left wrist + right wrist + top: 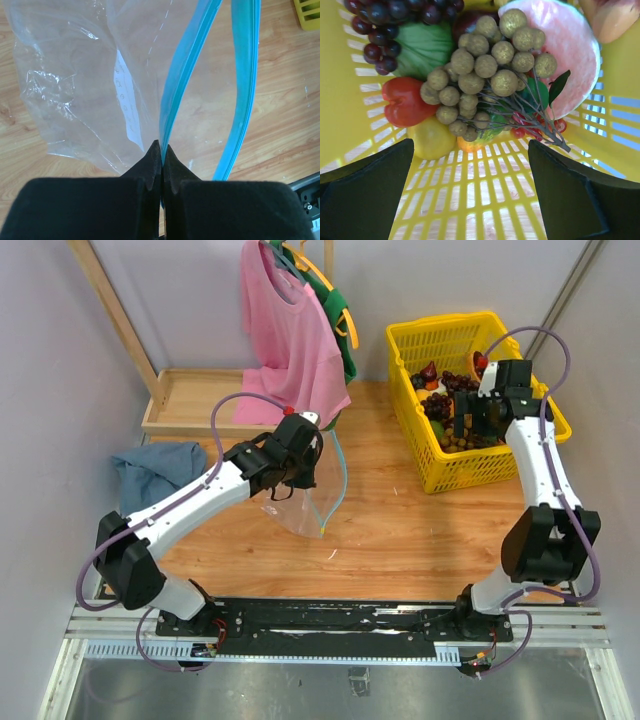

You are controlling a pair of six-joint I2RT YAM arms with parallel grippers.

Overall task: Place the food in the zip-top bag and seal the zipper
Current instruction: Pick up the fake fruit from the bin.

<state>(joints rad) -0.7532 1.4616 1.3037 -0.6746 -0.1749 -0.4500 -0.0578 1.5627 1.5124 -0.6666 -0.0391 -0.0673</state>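
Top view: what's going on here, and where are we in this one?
The left gripper is shut on the teal zipper, holding the clear zip-top bag with its mouth gaping. The right gripper hangs open inside the yellow basket, just above the tan berry cluster, holding nothing. The bag looks empty so far.

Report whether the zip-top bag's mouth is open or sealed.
Open. The zipper's two teal strips spread apart in the left wrist view, with wood showing between them; the left gripper pinches one strip.

Left arm (190,502) reaching forward, jaws pinched shut, right arm (536,462) extended, jaws spread wide.
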